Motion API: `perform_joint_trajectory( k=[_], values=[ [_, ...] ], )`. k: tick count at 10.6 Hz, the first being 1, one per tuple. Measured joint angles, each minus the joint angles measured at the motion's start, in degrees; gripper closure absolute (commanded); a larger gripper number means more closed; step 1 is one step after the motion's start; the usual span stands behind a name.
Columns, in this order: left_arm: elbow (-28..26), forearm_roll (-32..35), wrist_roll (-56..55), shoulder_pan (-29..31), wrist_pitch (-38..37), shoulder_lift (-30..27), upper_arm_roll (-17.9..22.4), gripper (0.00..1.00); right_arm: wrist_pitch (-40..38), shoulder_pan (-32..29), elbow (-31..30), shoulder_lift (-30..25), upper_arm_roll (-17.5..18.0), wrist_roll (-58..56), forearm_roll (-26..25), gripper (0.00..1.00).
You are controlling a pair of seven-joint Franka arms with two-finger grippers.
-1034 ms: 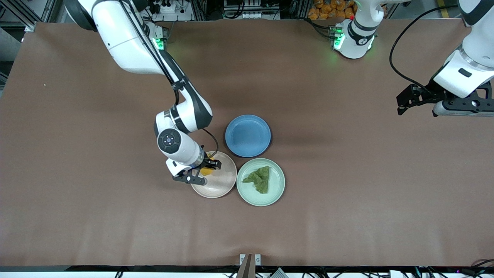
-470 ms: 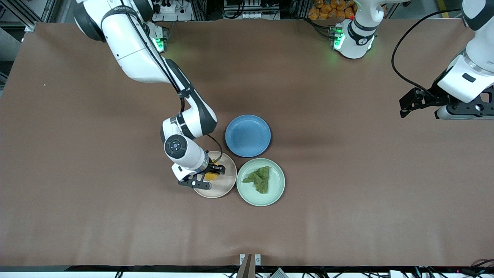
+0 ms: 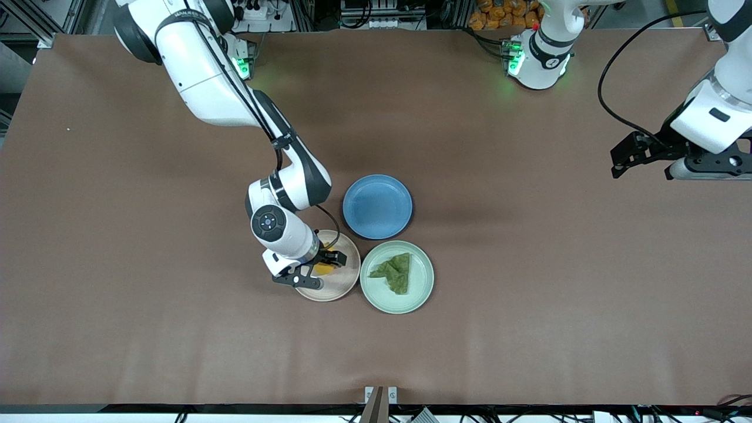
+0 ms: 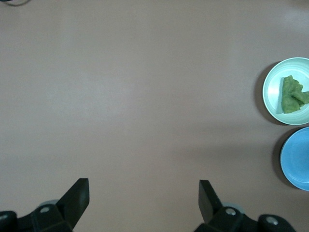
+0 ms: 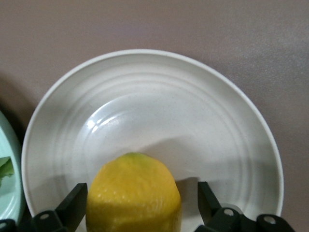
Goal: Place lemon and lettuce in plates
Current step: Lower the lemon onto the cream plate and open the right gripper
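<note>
With lettuce point(image 3: 395, 272) already plated, right gripper point(image 3: 318, 268) sits over pink plate point(image 3: 341, 282), fingers apart around lemon point(image 5: 133, 198). Left gripper point(image 3: 646, 154) waits spread, well away.

Right claw point(image 5: 140, 205) spread wide around lemon point(image 5: 133, 193), gap beside each fingertip, lemon resting in pale pink-beige plate point(image 5: 159, 96), mint plate's rim point(image 5: 8, 193) alongside, brown counter point(image 5: 241, 38).

Blue plate point(image 3: 377, 207) (nothing in it) on brown table point(image 3: 529, 264), near the table's middle

Brown table point(image 3: 529, 264), pink plate point(image 3: 343, 281), green plate point(image 3: 420, 291), blue plate point(image 3: 377, 207)
</note>
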Motion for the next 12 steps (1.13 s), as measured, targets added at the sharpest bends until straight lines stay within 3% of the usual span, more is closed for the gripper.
perform_joint_trajectory(
  k=[4,9,12],
  values=[
    [3.2,0.0,0.0,0.0,-3.1,0.1,0.0,0.0,-2.8,-0.3,2.1,0.0,-0.4,0.0,0.0,0.0],
    [4.1,0.0,0.0,0.1,-5.5,0.2,0.1,0.0,-20.4,-4.4,13.1,-0.3,-0.8,-0.1,0.0,0.0],
    [4.3,0.0,0.0,0.3,-5.9,0.2,0.3,0.0,-25.9,-7.4,14.5,-1.4,-1.0,-3.3,0.0,0.0]
  ],
)
